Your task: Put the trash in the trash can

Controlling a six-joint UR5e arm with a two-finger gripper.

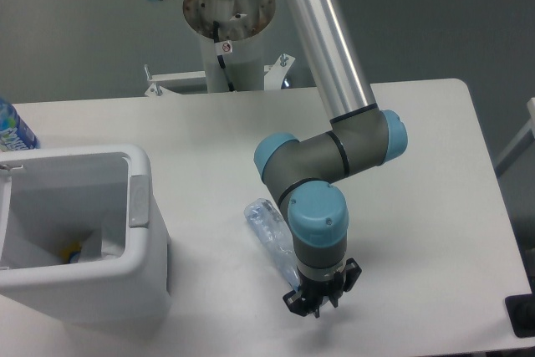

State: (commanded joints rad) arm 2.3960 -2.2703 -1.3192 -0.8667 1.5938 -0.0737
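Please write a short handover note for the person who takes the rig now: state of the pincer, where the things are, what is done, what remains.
Pincer: low over the table, at the lower end of the crushed bottle; whether it is open or shut cannot be told.
Crushed bottle: partly hidden behind the wrist, right of the trash can.
Trash can: at the left edge of the table; something small with a yellow spot lies inside, not identifiable.
Done: pincer brought to the bottle; whether it has the bottle gripped cannot be told.
Left: make sure of the grip, carry the bottle left, drop it in the can. The wrapper is not seen on the table.
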